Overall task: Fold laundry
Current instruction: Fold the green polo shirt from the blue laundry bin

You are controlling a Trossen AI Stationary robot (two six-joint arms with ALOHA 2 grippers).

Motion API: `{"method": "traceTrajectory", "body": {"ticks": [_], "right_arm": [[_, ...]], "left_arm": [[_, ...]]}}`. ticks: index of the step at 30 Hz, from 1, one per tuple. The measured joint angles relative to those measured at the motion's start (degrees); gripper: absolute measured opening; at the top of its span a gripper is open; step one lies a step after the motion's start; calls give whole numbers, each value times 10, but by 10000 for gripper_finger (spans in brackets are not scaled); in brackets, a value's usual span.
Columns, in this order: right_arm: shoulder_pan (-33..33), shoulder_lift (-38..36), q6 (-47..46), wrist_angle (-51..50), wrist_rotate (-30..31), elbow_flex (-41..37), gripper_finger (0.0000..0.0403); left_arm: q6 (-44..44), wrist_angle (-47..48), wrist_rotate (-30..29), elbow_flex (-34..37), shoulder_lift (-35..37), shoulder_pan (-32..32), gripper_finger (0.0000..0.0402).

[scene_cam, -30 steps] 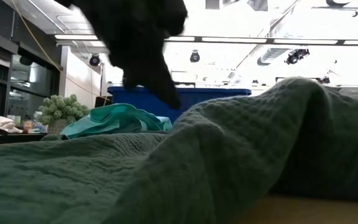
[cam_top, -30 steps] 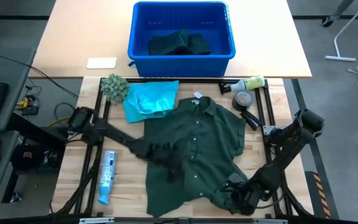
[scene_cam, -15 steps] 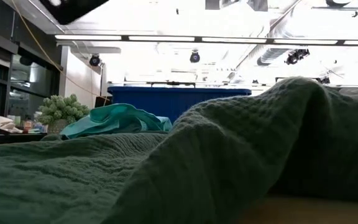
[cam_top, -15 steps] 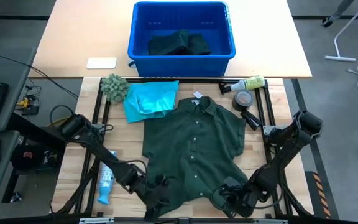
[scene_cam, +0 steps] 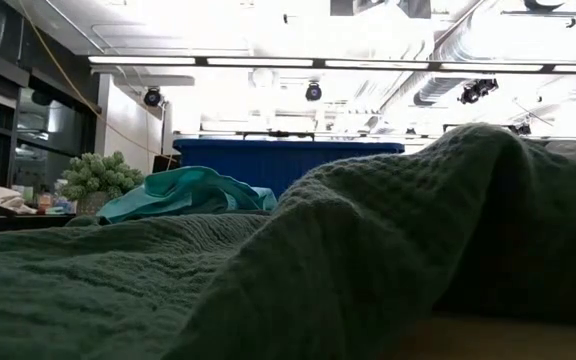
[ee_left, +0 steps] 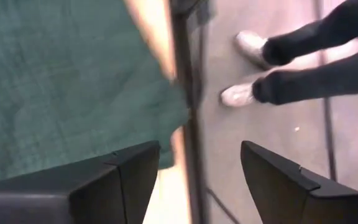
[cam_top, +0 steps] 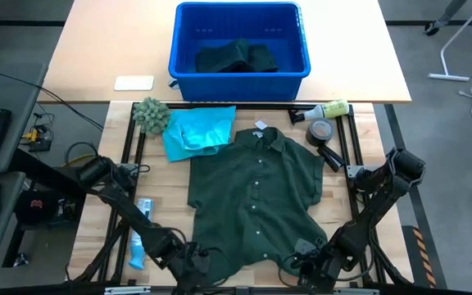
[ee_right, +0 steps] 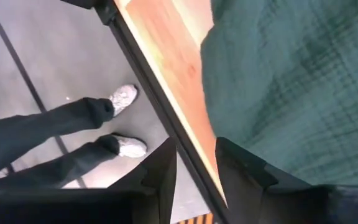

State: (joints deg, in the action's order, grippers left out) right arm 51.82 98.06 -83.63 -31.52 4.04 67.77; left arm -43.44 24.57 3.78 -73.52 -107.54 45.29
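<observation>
Laundry first: your large dark green button-front shirt (cam_top: 256, 201) lies spread open in the middle of the slatted wooden table (cam_top: 347, 197), collar toward the blue plastic bin (cam_top: 183, 61), with the bright turquoise cloth piece (cam_top: 197, 131) just beside its collar. Your left gripper (cam_top: 188, 260) sits at the shirt's near hem with its fingers (ee_left: 126, 180) clearly apart and nothing between them; your right gripper (cam_top: 310, 264) is at the other hem corner, its fingers (ee_right: 163, 177) parted a little over the table's edge (a person's shoes (ee_right: 124, 99) show on the floor beyond). I judge you're lining up on the hem: next, close on both corners and carry them toward the collar.
</observation>
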Motion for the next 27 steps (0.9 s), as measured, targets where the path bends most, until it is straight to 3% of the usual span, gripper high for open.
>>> {"method": "traceTrajectory", "body": {"ticks": [7,14,17,21,24,27], "right_arm": [[3,1,1,-26,6,0,98],[4,-8,-15,-35,-43,3,98],[19,-11,-70,-63,-47,23,95],[52,-1,-138,-67,-78,26,91],[78,13,-151,-61,-69,26,91],[91,33,-107,-61,-56,27,97]], "left_arm": [[-29,-7,-33,0,-50,-4,214],[-44,-2,7,-3,-77,-14,206],[-88,73,7,-19,-77,-24,152],[-77,117,8,-31,-77,-38,24],[-71,116,8,-34,-77,-46,16],[-63,117,8,-34,-77,-53,4]]}}
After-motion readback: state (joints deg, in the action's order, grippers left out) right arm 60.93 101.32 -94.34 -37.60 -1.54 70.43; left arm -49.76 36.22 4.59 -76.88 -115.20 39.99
